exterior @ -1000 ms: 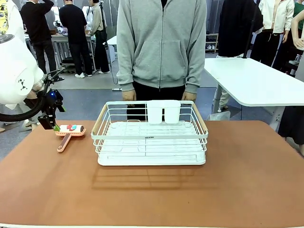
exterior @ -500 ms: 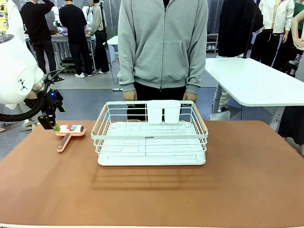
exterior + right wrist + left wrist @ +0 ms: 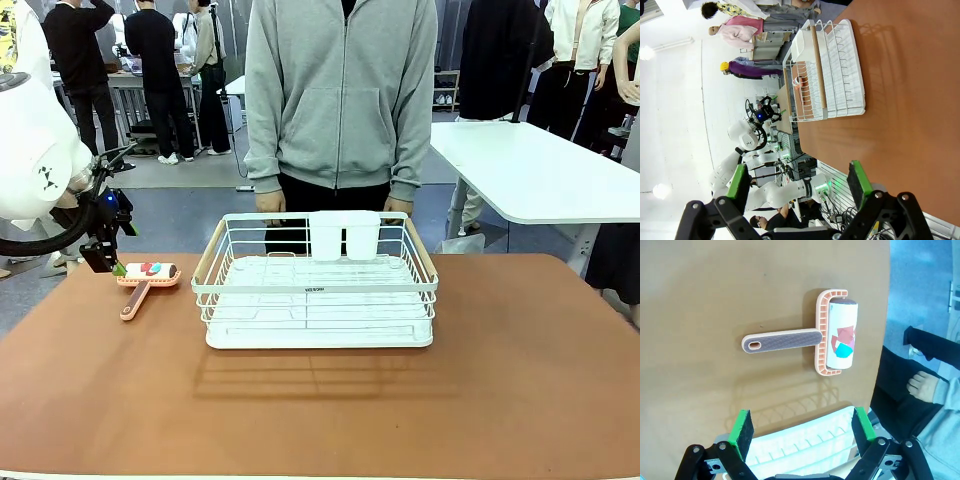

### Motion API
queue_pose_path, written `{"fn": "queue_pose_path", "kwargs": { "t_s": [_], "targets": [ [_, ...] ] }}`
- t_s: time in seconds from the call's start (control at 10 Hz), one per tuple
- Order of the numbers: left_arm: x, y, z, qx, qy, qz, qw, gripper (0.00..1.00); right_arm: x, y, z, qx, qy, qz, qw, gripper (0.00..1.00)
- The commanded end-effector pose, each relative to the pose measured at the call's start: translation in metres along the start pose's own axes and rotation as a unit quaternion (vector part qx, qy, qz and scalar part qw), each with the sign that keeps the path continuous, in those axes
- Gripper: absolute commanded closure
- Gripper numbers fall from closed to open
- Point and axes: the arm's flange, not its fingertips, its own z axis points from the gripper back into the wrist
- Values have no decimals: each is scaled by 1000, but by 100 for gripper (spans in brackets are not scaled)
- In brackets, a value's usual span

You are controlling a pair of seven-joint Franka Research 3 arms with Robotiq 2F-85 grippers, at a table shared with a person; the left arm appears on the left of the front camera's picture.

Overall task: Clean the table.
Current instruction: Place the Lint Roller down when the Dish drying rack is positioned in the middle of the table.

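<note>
The table holds a white dish rack and a lint roller. Left gripper hovers wide open beside the roller; right gripper also gapes empty

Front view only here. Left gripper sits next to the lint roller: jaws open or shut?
Observer: Open. The left wrist view shows the left gripper with its jaws wide and nothing gripped.
Operator: Touching the roller?
Observer: No. The lint roller lies flat on the table, ahead of the fingertips and apart from them.
Operator: Right arm?
Observer: The right gripper is open and empty, with the dish rack farther off.
</note>
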Motion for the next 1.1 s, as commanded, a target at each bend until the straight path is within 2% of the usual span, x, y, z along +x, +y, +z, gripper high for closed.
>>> {"fn": "queue_pose_path", "kwargs": {
  "t_s": [0.0, 1.0],
  "targets": [
    [0, -1, 0, -4, 1, 3, 1000, 0, -1, 4, 1, 6, -1, 3, 1000, 0],
    [0, -1, 0, -4, 1, 3, 1000, 0, -1, 4, 1, 6, -1, 3, 1000, 0]
  ]
}}
